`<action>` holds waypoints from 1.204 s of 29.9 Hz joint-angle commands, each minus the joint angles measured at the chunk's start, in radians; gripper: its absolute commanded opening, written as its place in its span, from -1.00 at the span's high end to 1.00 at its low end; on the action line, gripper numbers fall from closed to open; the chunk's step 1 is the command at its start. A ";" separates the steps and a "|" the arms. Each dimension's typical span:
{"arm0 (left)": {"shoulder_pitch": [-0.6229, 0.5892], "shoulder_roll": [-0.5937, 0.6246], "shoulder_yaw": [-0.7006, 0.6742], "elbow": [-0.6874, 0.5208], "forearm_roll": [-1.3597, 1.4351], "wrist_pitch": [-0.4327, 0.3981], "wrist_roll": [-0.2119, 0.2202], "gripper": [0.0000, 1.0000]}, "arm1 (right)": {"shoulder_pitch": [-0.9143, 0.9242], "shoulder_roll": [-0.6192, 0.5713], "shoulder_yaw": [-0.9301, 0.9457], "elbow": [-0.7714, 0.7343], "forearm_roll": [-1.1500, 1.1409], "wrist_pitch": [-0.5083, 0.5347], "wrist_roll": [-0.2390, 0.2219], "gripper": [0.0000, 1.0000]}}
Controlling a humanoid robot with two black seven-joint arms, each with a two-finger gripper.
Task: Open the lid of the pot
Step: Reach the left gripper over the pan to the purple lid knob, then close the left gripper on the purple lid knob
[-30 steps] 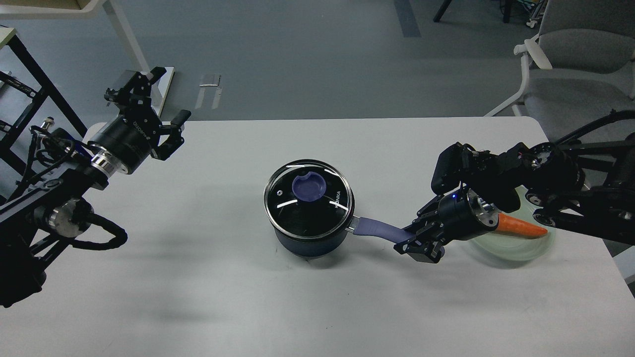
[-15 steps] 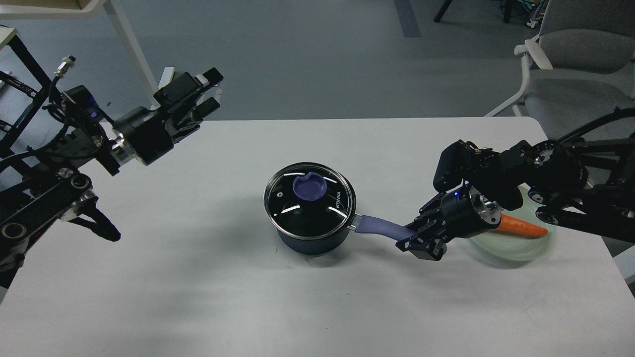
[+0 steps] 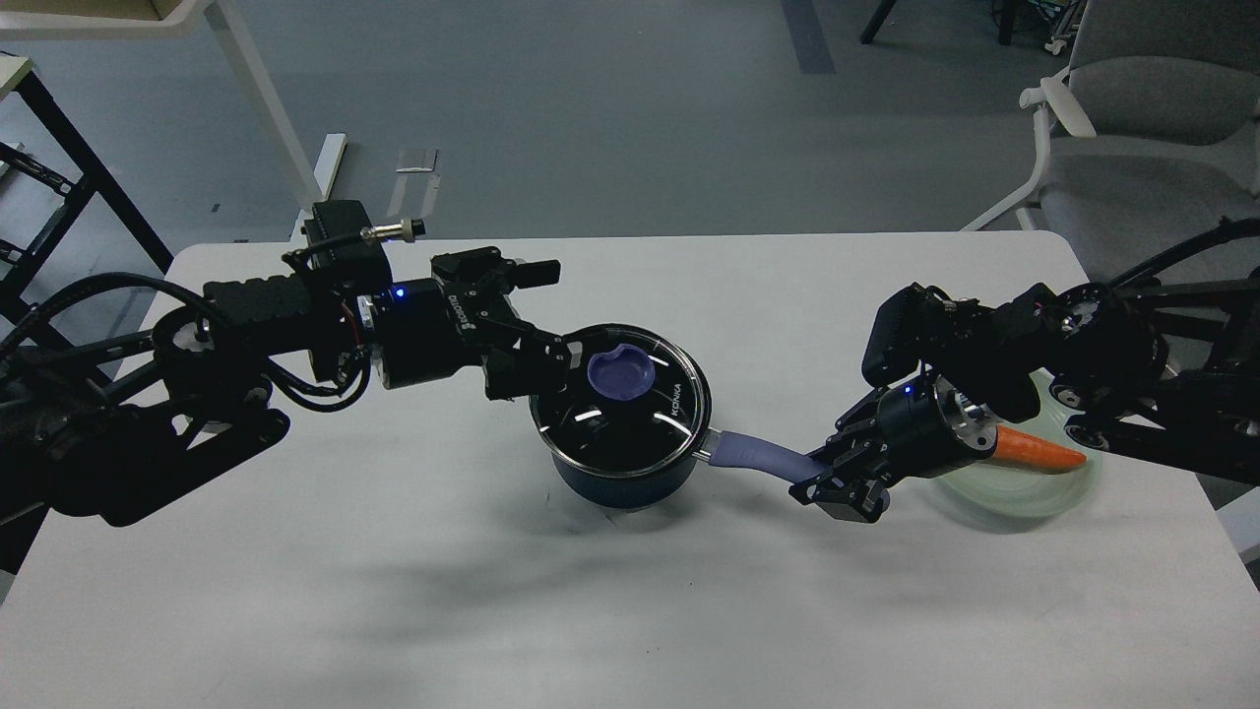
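A dark blue pot (image 3: 630,483) stands at the middle of the white table, covered by a glass lid (image 3: 622,404) with a purple knob (image 3: 620,372). Its purple handle (image 3: 753,455) points right. My right gripper (image 3: 832,480) is shut on the end of that handle. My left gripper (image 3: 546,320) is open, just left of the lid and above its left rim. One finger points over the table behind the pot, and the other is close to the knob. It is not touching the knob.
A pale green plate (image 3: 1034,487) with an orange carrot (image 3: 1039,448) lies at the right, partly under my right arm. An office chair (image 3: 1132,108) stands off the table's back right corner. A black frame (image 3: 59,197) stands at the far left.
My left arm has swung from the table's back left corner to the pot, its open gripper now beside the lid. The pot has shifted slightly right. The right gripper stays on the handle.
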 commanded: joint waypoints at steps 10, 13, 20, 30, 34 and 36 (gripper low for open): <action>-0.003 -0.123 0.042 0.136 0.098 0.016 0.001 -0.98 | 0.000 0.000 -0.004 0.000 0.002 0.000 0.000 0.43; -0.003 -0.128 0.073 0.151 0.097 0.016 0.001 -0.98 | 0.000 0.000 -0.004 0.000 0.002 0.000 0.000 0.43; -0.002 -0.177 0.081 0.228 0.097 0.019 0.001 -0.98 | 0.000 0.000 -0.004 0.000 0.002 0.000 0.000 0.42; 0.001 -0.188 0.100 0.250 0.094 0.021 0.001 -0.96 | 0.000 -0.004 -0.004 0.002 0.002 0.000 0.000 0.42; 0.001 -0.188 0.107 0.250 0.094 0.021 0.001 -0.92 | 0.000 -0.004 -0.004 0.002 0.003 0.000 0.000 0.42; 0.001 -0.188 0.107 0.250 0.094 0.021 0.001 -0.85 | 0.000 -0.004 -0.004 0.002 0.003 0.000 0.000 0.42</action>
